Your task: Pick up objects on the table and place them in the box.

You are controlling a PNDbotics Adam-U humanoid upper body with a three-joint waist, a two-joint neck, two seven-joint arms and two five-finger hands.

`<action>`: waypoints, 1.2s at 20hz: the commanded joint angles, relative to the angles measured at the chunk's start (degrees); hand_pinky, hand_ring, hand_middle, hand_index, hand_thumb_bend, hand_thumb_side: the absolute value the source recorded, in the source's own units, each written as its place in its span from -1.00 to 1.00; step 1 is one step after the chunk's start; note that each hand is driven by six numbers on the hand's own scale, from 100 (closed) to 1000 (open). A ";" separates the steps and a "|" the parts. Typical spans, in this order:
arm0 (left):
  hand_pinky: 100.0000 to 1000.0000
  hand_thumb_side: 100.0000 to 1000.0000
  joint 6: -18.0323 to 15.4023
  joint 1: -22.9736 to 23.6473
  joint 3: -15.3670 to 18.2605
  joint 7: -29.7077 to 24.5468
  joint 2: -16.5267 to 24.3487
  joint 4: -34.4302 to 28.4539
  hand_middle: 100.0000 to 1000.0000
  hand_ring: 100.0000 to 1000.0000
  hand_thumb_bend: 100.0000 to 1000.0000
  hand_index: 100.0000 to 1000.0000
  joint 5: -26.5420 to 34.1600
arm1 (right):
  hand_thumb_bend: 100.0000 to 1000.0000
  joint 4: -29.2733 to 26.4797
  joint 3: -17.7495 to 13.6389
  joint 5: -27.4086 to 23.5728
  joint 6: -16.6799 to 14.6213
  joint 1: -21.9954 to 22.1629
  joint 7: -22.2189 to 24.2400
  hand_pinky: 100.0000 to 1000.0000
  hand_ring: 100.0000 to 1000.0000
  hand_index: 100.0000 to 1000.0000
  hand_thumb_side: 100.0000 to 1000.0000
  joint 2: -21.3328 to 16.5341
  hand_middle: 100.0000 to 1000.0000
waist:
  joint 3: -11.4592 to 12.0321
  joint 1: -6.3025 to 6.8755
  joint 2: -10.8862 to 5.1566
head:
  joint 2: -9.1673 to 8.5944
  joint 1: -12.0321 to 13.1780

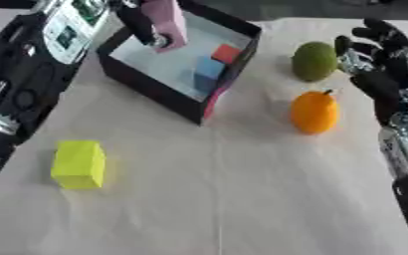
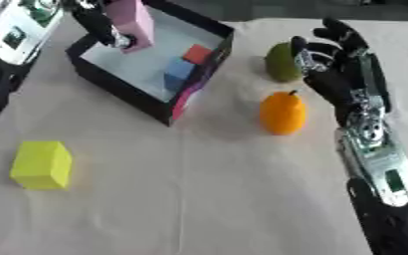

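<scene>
Pink block (image 1: 167, 20) was held over the box (image 1: 155, 82) by the left hand (image 1: 142, 27), fingers curled round it. Red (image 1: 228, 53) and blue (image 1: 209, 69) blocks were seen inside. Right hand (image 2: 334, 74) was spread wide beside the green fruit (image 1: 315, 61); orange (image 1: 315, 112) and yellow block (image 1: 78, 164) were left on the table (image 1: 242, 199).

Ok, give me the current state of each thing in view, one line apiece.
Box: open, on the table.
Pink block: held over the box by the left hand, fingers curled round it.
Blue block: inside the box.
Red block: inside the box.
Yellow block: on the table, outside the box.
Orange fruit: on the table.
Green fruit: on the table.
Right hand: open, beside the green fruit.
</scene>
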 commanded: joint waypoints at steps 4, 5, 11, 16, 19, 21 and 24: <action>0.44 -0.52 -3.39 -0.73 1.13 -0.10 -0.20 1.11 0.46 0.59 0.10 0.62 -1.17 | -0.39 -1.31 0.13 -0.17 0.02 -0.88 0.38 0.56 0.46 0.66 -0.69 -0.54 0.45 | -0.02 0.06 -0.89 | 0.03 0.34; 0.47 -0.49 -3.85 -0.74 1.09 -0.16 -0.24 1.28 0.48 0.62 0.18 0.66 -1.78 | -0.39 -1.32 0.15 -0.19 0.03 -0.87 0.39 0.56 0.46 0.66 -0.69 -0.54 0.45 | -0.01 0.06 -0.89 | 0.11 0.32; 0.52 -0.44 -4.76 -0.64 1.75 0.22 -0.35 2.00 0.54 0.68 0.45 0.75 -5.28 | -0.39 -1.17 0.27 -0.27 0.13 -0.89 0.41 0.56 0.46 0.66 -0.68 -0.55 0.45 | 0.04 0.10 -0.93 | 0.42 0.24; 0.49 -0.44 -4.34 -0.49 2.28 0.97 -0.16 1.52 0.52 0.66 0.38 0.74 -4.28 | -0.40 -1.12 0.36 -0.26 0.17 -0.80 0.45 0.56 0.46 0.66 -0.68 -0.66 0.45 | 0.17 0.10 -1.03 | 0.49 0.11; 0.45 -0.50 -4.35 -0.27 1.97 0.47 1.19 -1.48 0.49 0.64 0.24 0.68 -1.22 | -0.40 -1.09 0.36 -0.17 0.22 -0.62 0.47 0.56 0.46 0.66 -0.68 -0.89 0.45 | 0.46 0.16 -1.08 | 0.90 -0.01; 0.42 -0.49 -4.42 0.25 1.20 -0.81 3.47 -5.95 0.47 0.62 0.16 0.64 1.76 | -0.39 -1.08 0.27 -0.11 0.23 -0.46 0.38 0.56 0.46 0.66 -0.69 -1.14 0.45 | 0.72 0.32 -1.10 | 1.06 -0.17; 0.38 -0.50 -3.29 1.99 0.77 -2.79 9.26 -16.40 0.45 0.59 0.11 0.62 9.26 | -0.40 -1.03 0.15 0.08 0.23 -0.16 0.25 0.56 0.46 0.66 -0.69 -1.75 0.45 | 1.24 0.77 -1.12 | 1.22 -0.76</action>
